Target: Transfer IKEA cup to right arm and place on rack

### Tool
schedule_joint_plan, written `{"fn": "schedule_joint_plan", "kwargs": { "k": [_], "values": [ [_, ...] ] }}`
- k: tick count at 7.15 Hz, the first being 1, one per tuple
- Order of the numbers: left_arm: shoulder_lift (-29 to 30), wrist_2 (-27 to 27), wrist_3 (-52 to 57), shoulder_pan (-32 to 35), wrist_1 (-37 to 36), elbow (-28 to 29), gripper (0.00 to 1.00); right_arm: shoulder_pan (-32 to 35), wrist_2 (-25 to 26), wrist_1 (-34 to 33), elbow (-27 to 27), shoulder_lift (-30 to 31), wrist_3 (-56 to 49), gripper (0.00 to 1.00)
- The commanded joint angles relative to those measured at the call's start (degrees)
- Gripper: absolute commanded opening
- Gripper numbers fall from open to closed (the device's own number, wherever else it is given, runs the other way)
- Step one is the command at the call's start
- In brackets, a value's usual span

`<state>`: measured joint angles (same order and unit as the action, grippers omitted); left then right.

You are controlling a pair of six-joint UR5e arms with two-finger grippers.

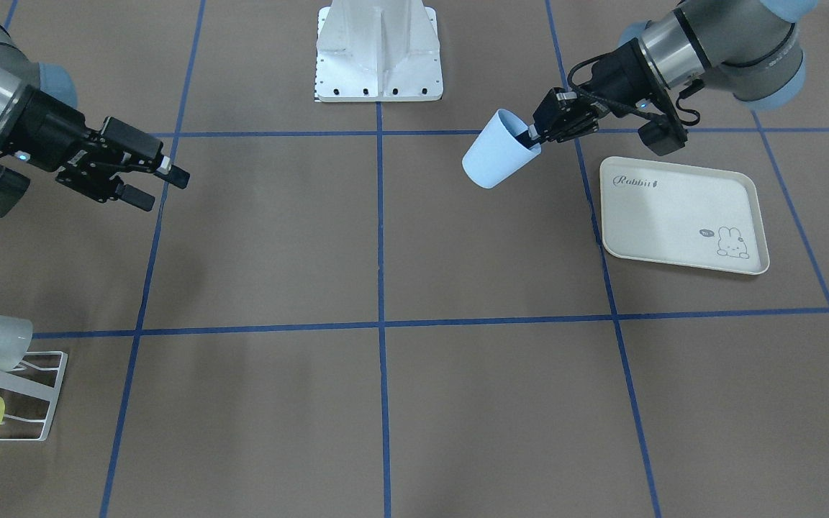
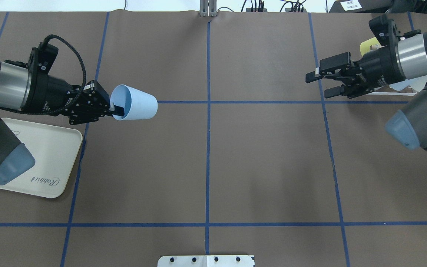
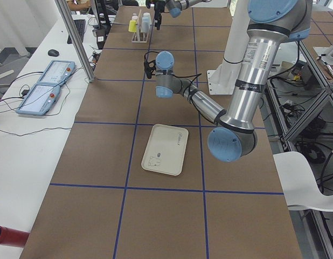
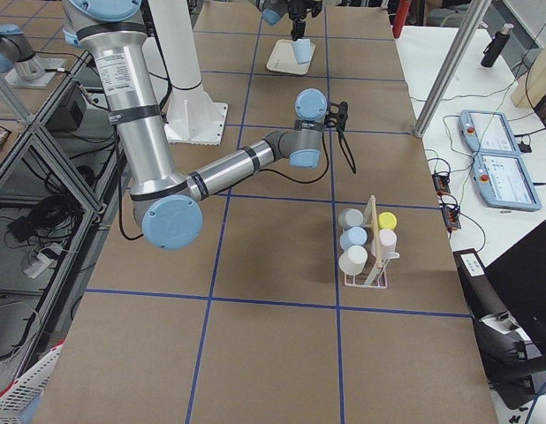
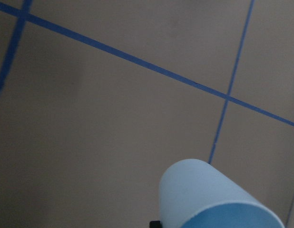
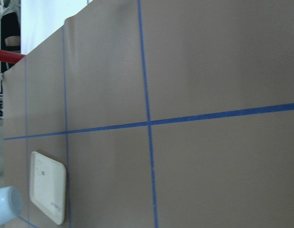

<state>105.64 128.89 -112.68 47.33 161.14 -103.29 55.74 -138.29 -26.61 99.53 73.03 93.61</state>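
A drop is judged the chief risk: the cup (image 2: 135, 102) is pinched only by its thin wall at the rim, one finger of the left jaws inside the mouth and one outside, so a knock or a quick swing of the left arm (image 2: 9, 89) could let it pivot or slide out. At the hand-over, the smooth tapering body could be squeezed out of the right jaws if it is gripped too near the narrow base. If the left jaws are released before a firm hold is made, the cup would be lost to the tabletop (image 2: 265, 159) and would likely roll. A clash of fingers is also to be feared should both pairs be brought to the same stretch of wall. The right jaws, on the right arm (image 2: 413, 55), are seen spread and empty, well apart from the cup across the middle blue line (image 2: 208, 148). The rack (image 1: 52, 392) is found already hung with other cups (image 4: 352, 238), so a neighbour could be knocked or the light frame pushed if the free peg is misjudged. The cup is seen as a pale blue, plain, handleless tumbler, wider at the mouth than at the base; it is held on its side in the air above the tabletop, mouth toward the left wrist, base pointed toward the right arm, near the tray (image 1: 673, 216) but not over it
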Motion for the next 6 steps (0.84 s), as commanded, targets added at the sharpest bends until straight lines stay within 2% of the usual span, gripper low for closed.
{"fn": "schedule_joint_plan", "kwargs": {
  "k": [1,3,5,6],
  "values": [
    [1.2,-10.4,-15.2,-5.0,25.8,6.3,0.0,-6.7,8.7,13.4,0.0,-5.2,15.2,1.0],
    [5.5,-22.8,-19.1,-12.2,29.0,6.4,0.0,-10.8,13.7,24.8,-0.4,-5.1,20.5,1.0],
    [5.9,-23.2,-23.0,-12.3,31.5,6.4,0.0,-13.0,19.2,35.1,-0.3,-4.8,27.5,1.0],
    [6.9,-23.2,-25.6,-12.7,32.4,6.3,0.0,-13.9,20.6,36.8,-0.4,-4.8,27.8,1.0]
  ]
}}
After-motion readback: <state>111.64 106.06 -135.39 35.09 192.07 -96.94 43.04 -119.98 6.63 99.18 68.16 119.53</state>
